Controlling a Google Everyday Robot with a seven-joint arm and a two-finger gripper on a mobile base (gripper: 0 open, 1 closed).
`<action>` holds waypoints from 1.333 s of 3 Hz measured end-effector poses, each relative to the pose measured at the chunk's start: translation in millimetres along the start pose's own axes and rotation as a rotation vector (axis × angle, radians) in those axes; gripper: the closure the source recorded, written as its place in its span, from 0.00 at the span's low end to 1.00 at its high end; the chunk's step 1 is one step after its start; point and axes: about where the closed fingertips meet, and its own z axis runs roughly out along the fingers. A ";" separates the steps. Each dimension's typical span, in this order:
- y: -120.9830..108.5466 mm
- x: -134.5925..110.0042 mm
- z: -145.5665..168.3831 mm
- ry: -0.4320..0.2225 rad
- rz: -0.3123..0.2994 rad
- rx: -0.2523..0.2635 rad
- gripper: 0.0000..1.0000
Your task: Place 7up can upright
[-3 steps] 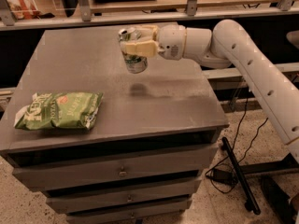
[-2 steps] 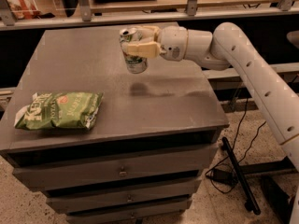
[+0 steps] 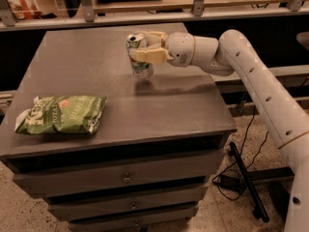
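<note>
The gripper (image 3: 140, 47) sits over the far middle of the bench (image 3: 159, 105), reaching in from the right on the end of the white arm (image 3: 251, 76). Its jaws are clamped on the can (image 3: 141, 70): one cream finger (image 3: 147, 56) crosses the can's front at about mid-height, and the other lies behind it near the top rim. The can is close to upright, its silver top facing up and tipped a little to the left, with green and white showing below the finger. Its base is at the bench surface or just above it; I cannot tell whether it touches. A dark shadow lies on the bench just below the can. A green bag (image 3: 60, 115) lies flat near the front left edge, well apart from the can. Under the bench top are drawers (image 3: 125, 178) with small knobs. A black cable (image 3: 244, 175) lies on the speckled floor to the right.
</note>
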 end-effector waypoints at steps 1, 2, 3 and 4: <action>-3.5 6.5 0.2 -0.012 -0.007 -0.009 1.00; -4.3 11.1 -1.7 0.008 -0.026 -0.005 1.00; -1.6 16.4 -7.4 0.032 -0.039 0.006 0.99; 0.8 22.1 -13.8 0.034 -0.022 0.022 0.77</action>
